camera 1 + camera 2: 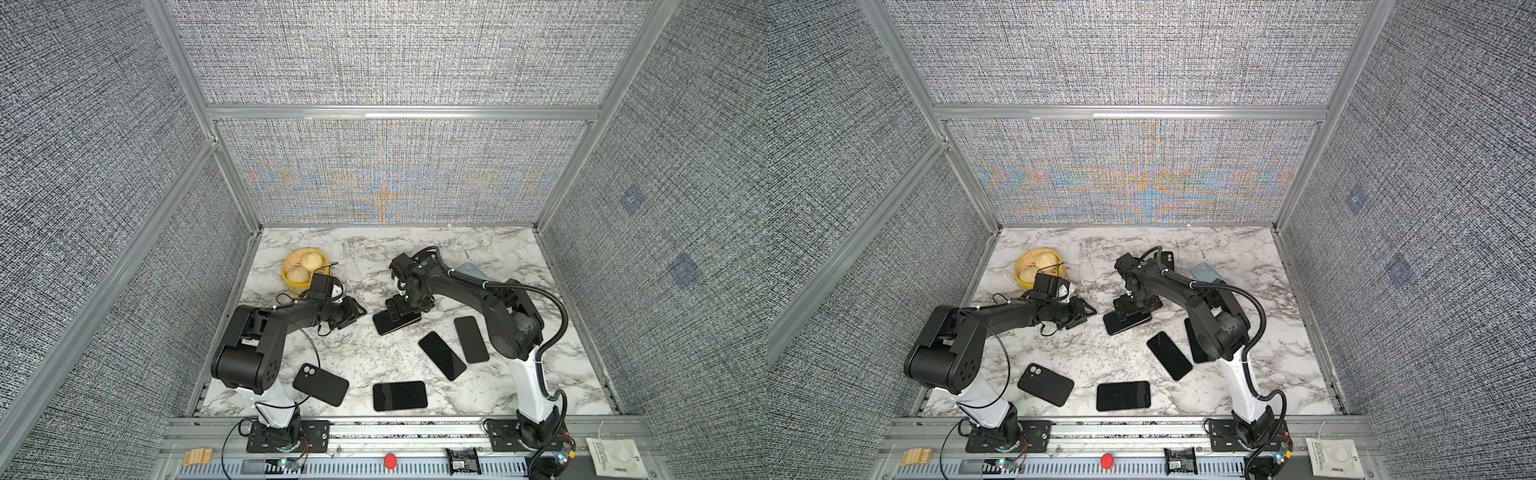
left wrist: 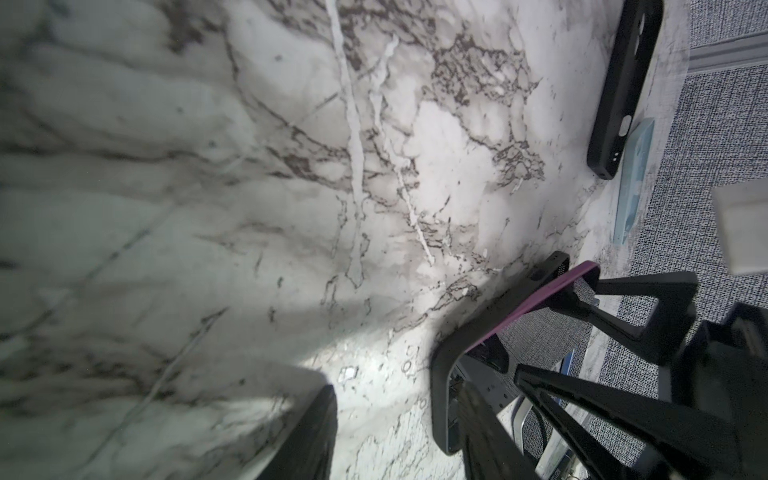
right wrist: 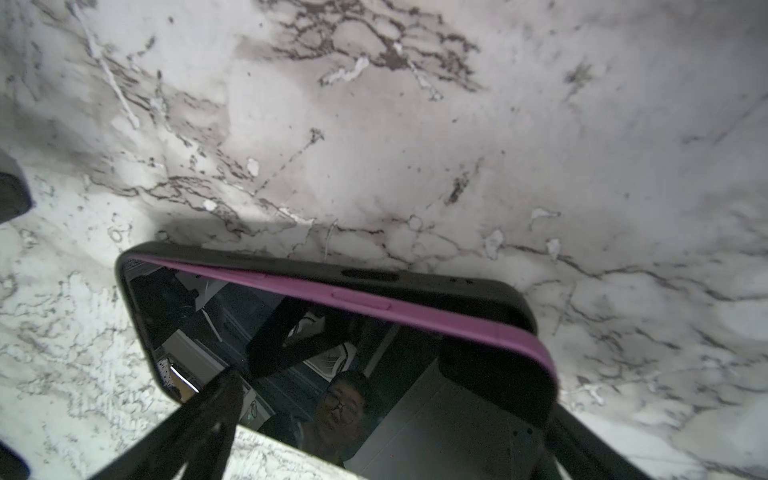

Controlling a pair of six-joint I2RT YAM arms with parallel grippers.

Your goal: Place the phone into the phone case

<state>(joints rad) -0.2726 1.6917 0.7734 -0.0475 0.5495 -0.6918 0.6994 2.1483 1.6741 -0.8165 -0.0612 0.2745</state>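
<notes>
A phone [image 1: 386,327] [image 1: 1116,325] with a purple rim lies screen up in a black phone case [image 3: 415,272] at the table's middle. In the right wrist view its purple edge [image 3: 374,301] rides above the case wall at one end and sits lower at the other. My right gripper [image 1: 401,312] [image 3: 390,399] hangs over it, open, one finger at each side of the phone. My left gripper [image 1: 353,314] [image 2: 399,390] is just left of the phone and low over the marble. It is open with nothing between its fingers.
A yellow bowl [image 1: 291,282] of buns stands at the back left. A black case [image 1: 320,384] and a dark phone [image 1: 400,395] lie near the front edge. Two more phones [image 1: 441,355] [image 1: 471,339] lie by the right arm. A light blue case [image 1: 471,272] and another black case [image 1: 1167,257] lie behind it.
</notes>
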